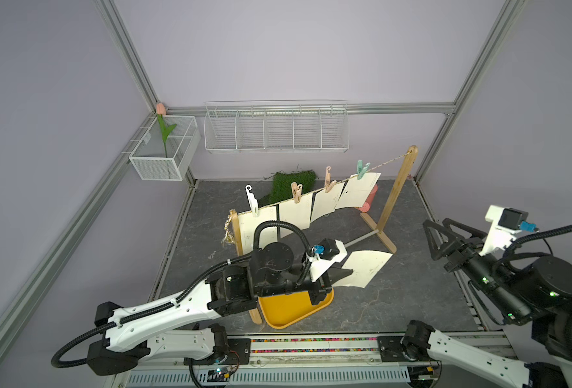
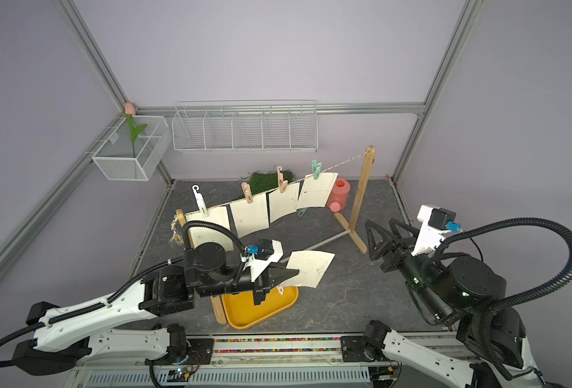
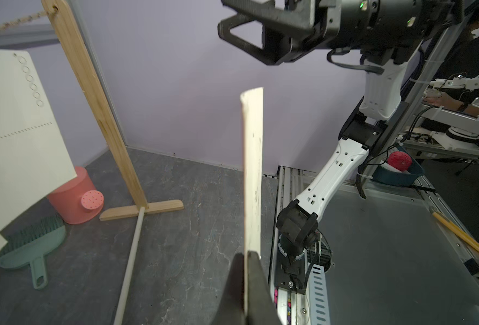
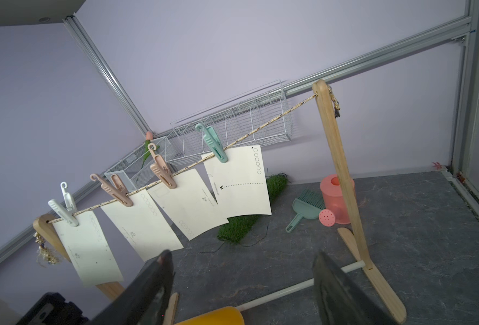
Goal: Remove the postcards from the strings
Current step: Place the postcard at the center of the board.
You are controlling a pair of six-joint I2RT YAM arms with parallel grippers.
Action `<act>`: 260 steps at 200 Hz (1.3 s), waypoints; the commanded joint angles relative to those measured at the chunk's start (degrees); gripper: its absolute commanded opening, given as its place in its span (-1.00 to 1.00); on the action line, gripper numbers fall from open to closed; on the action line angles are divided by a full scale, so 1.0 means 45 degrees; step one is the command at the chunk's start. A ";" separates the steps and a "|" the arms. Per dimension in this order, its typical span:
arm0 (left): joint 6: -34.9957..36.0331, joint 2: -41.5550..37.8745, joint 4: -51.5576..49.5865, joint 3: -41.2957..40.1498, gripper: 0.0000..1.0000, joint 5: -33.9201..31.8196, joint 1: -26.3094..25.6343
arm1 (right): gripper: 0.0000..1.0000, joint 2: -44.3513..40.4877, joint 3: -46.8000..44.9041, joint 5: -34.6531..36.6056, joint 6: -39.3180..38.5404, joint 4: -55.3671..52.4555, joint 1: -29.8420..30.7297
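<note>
The string (image 4: pixel 260 128) holds four pinned postcards (image 4: pixel 238 183). A yellow tray (image 2: pixel 244 314) sits below, likely the drop point. The left hand (image 2: pixel 293 272) clamps a fifth postcard (image 2: pixel 313 268) by its edge. The right hand (image 2: pixel 380 224) is wide and empty, facing the line.

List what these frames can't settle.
Yellow tray contents: in both top views, left arm covers its far part.
Held postcard face: left wrist view shows it edge-on; print too small in top views.
Pink watering can: in a top view, mostly behind the teal-pegged postcard.
</note>
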 commanded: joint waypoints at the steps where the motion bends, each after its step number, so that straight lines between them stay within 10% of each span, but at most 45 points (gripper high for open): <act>1: -0.1409 0.1092 0.0822 0.0446 -1.00 0.0037 -0.0143 | 0.58 0.0208 0.0164 0.0388 -0.0609 0.1112 -0.0060; 51: -0.1233 0.4360 0.0044 0.2028 -1.00 -0.0380 -0.0683 | 0.59 0.0063 0.0155 0.0113 -0.0938 0.2888 -0.0068; 97: 0.2300 0.7462 -0.3818 0.4817 -1.00 -0.0646 -0.0663 | 0.58 0.0189 0.1050 0.1170 -0.0944 0.2318 -0.0055; 159: 0.4852 1.2514 -0.8758 1.0555 -1.00 0.2745 0.1070 | 0.58 0.0088 0.1137 0.1964 -0.1307 0.1988 -0.0069; 220: 0.5490 1.6964 -1.1830 1.6683 -1.00 0.2213 0.1666 | 0.58 -0.0089 0.0610 0.2303 -0.1470 0.1742 -0.0059; 260: 0.5639 1.7581 -1.1098 1.7166 -1.00 0.1318 0.1793 | 0.59 -0.0397 0.0384 0.2492 -0.1536 0.1548 -0.0063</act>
